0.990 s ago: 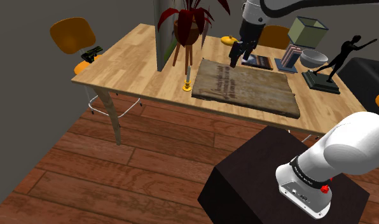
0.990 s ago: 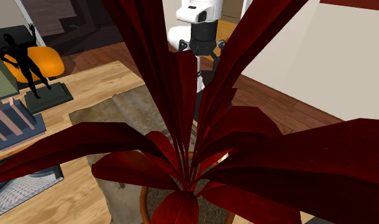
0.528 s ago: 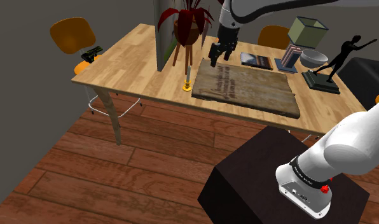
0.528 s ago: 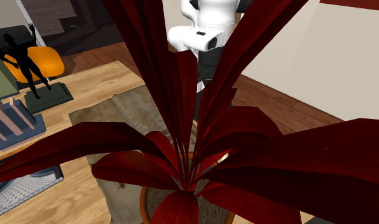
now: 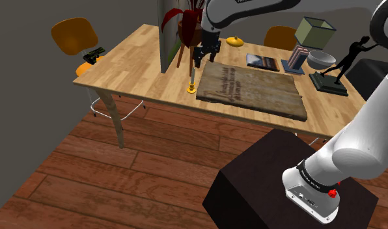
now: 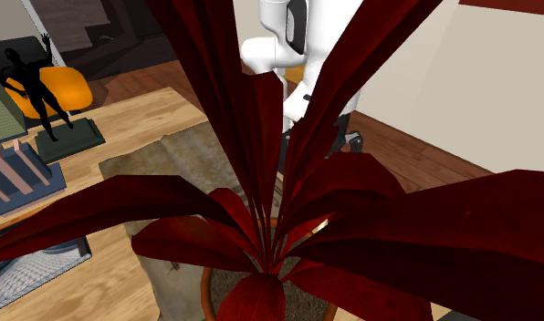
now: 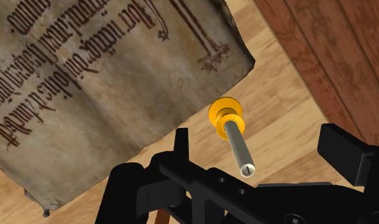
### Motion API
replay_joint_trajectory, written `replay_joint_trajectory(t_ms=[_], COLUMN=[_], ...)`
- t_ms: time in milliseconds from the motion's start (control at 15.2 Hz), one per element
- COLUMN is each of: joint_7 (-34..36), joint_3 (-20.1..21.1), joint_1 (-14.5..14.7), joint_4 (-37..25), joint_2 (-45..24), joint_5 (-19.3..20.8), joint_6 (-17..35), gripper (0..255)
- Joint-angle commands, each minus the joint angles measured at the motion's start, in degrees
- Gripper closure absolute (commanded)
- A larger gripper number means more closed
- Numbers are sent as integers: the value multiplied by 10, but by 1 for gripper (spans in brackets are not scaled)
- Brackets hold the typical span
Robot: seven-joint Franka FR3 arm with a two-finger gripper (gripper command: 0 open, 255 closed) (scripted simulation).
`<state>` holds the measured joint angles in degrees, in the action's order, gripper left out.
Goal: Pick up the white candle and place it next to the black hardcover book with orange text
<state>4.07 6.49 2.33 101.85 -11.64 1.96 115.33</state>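
Pale candle (image 5: 192, 78) (image 7: 238, 145) upright in yellow holder (image 7: 226, 114), near tabletop (image 5: 131, 62) edge facing the stand, just beside lettered sheet (image 5: 251, 88) corner. Gripper (image 5: 198, 57) (image 7: 258, 139) above, fingers spread, gripping nothing. Black book (image 5: 263, 62) well apart.

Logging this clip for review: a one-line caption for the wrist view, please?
Gripper, jaws open, poised over the pale candle in its yellow holder, beside a manuscript sheet.
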Motion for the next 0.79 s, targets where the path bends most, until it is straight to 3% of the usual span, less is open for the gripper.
replay_joint_trajectory(t_ms=[0,198,726], joint_7=[7,13,15], joint_3=[1,0,-1], joint_1=[4,10,11], joint_4=[-51,-116,-86], joint_2=[-50,-106,-127], joint_5=[4,8,11], joint_6=[0,-7,42], gripper=[0,0,0])
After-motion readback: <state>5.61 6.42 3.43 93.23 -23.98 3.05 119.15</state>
